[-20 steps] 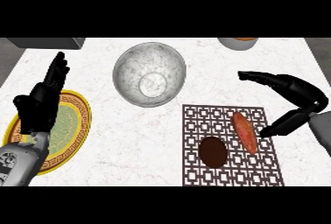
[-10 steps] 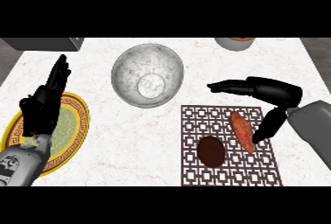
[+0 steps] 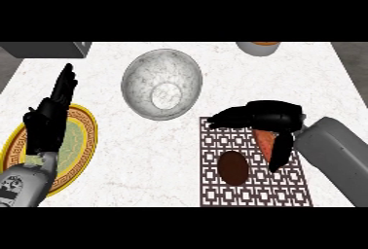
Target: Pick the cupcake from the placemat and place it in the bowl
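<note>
Two hands are in your view: left hand (image 3: pixel 49 119) open, fingers straight, at the left edge of the white marble counter (image 3: pixel 144 160), right hand (image 3: pixel 267 118), fingers bent, over the far edge of the brown lattice placemat (image 3: pixel 287 192). Your dark brown round cupcake (image 3: pixel 233 167) sits untouched mid-mat.

Bright, even light falls across my counter (image 3: pixel 144 160); only a faint soft shadow rims the bowl (image 3: pixel 161 80) near the far edge.

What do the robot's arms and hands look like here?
The left forearm and right forearm are rounded grey shells; the left shows small dark markings near the wrist. The left hand and right hand are black, with slim fingers.
</note>
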Tool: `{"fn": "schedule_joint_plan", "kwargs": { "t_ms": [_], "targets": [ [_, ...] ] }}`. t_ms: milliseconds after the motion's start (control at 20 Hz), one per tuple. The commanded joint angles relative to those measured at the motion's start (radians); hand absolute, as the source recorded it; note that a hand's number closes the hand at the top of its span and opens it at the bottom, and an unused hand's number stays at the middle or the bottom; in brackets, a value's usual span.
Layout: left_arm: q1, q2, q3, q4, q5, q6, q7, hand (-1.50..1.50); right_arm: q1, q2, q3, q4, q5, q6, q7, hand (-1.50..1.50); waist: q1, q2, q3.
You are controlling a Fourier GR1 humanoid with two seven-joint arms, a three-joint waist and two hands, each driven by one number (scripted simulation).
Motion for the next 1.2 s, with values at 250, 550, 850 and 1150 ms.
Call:
{"fn": "schedule_joint_plan", "kwargs": {
  "t_ms": [250, 550, 850, 1150],
  "targets": [
    [0.023, -0.026, 0.029, -0.030, -0.026, -0.031, 0.008, 0.00, 0.031, 0.086, 0.092, 0.017, 0.205, 0.019, 0.097, -1.50, -0.003, -0.001, 0.000],
    [0.032, -0.043, 0.079, -0.046, -0.054, -0.072, 0.015, 0.00, 0.069, 0.178, 0.050, 0.094, 0.316, -0.008, 0.054, -1.50, -0.004, 0.000, 0.000],
    [0.007, -0.053, 0.122, -0.049, -0.063, -0.125, 0.056, 0.00, 0.147, 0.179, 0.012, -0.019, 0.364, 0.051, 0.074, -1.50, -0.012, -0.003, 0.000],
    [0.004, -0.127, 0.108, -0.006, -0.134, -0.106, 0.013, 0.00, 0.106, 0.301, 0.013, 0.218, 0.490, -0.060, -0.033, -1.50, -0.005, 0.001, 0.000]
  ]
}}
